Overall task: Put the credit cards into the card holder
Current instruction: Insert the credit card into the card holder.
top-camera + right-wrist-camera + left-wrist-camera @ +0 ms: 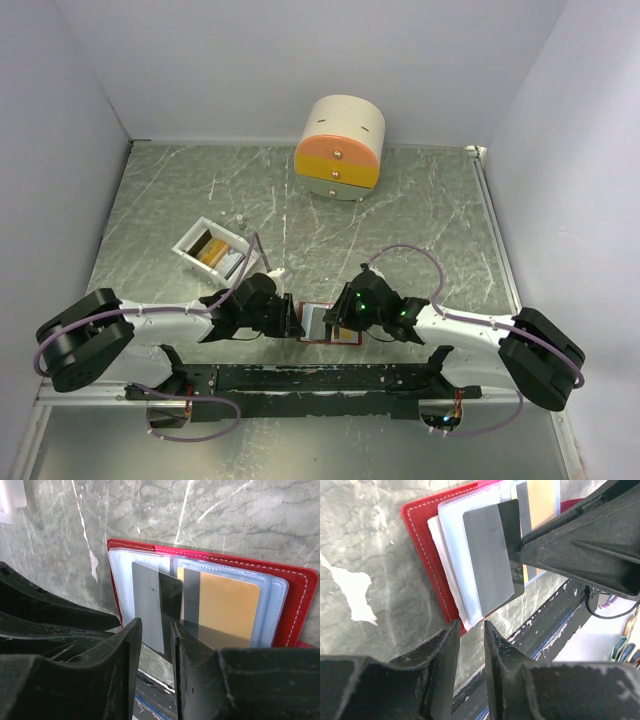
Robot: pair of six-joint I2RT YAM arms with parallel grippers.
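The red card holder (pixel 330 342) lies open on the table between my two grippers, its pale sleeves up (pixel 420 535) (pixel 300 595). An orange-gold credit card (pixel 227 605) (pixel 542 500) sits in a right-hand sleeve. A dark grey-and-black credit card (pixel 150 600) (pixel 490 560) rests on the left sleeves and sticks out over the holder's near edge. My right gripper (pixel 156 625) (pixel 338 320) is open by a narrow gap, its tips at that card's right edge. My left gripper (pixel 470 630) (pixel 297 325) is open at the holder's near left corner, with nothing between its fingers.
A white tray (pixel 190 240) with more cards (pixel 210 250) stands at the middle left. A round cream-and-orange drawer box (pixel 340 147) is at the back. The black base rail (pixel 330 378) runs just in front of the holder.
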